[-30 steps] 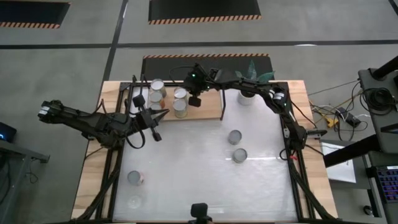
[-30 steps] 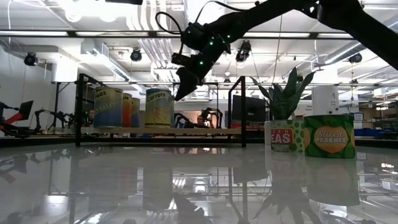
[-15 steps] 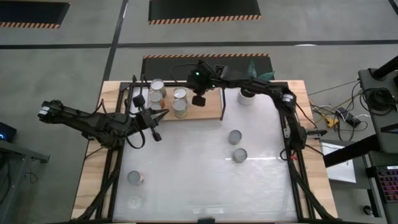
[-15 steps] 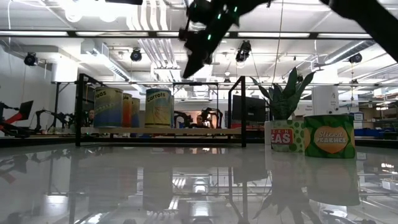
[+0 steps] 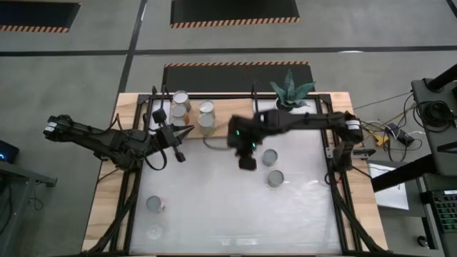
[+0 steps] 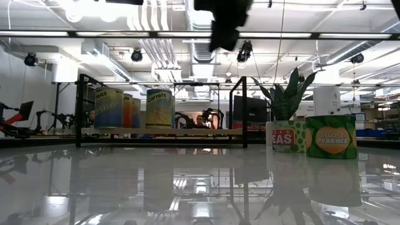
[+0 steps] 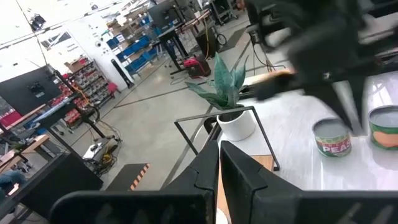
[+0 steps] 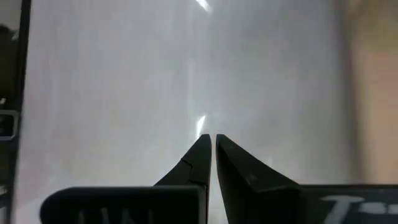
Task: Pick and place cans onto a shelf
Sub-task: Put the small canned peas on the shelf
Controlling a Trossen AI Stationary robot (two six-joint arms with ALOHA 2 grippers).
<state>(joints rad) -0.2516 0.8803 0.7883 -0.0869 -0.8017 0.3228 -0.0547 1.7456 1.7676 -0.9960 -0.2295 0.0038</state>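
White glossy tabletop (image 5: 214, 193) fills the workspace, its wooden edges showing along both sides in the high view. Light wooden shelf board in a thin black metal frame (image 5: 235, 132) sits at the far edge, partly covered by the right arm. Four silver-grey metal cans with shiny round tops (image 5: 206, 108) stand clustered at its left end; from the low view they show as labelled cylinders, one reading carrots (image 6: 159, 108), the others overlapping so a label is cut off. Two more silver cans (image 5: 269, 157) stand loose on the tabletop near its right-centre, close together but apart; in the low view they carry green labels, peas and sliced peaches (image 6: 331, 137). One silver can with a pale label (image 5: 154, 204) stands alone near the front left, and a faint round shape nearer the front edge is too washed out to identify.

Right gripper (image 5: 247, 161) hovers over the tabletop just left of the loose pair, fingers (image 8: 200, 160) pinched almost together, holding nothing. In the low view only a blurred dark lump of it shows at the top. Left gripper (image 5: 184, 131) waits at the shelf's left end, its dark fingers (image 7: 205, 171) a narrow slit apart, empty.

White pot with a spiky green plant (image 5: 289, 96) stands at the far right corner.
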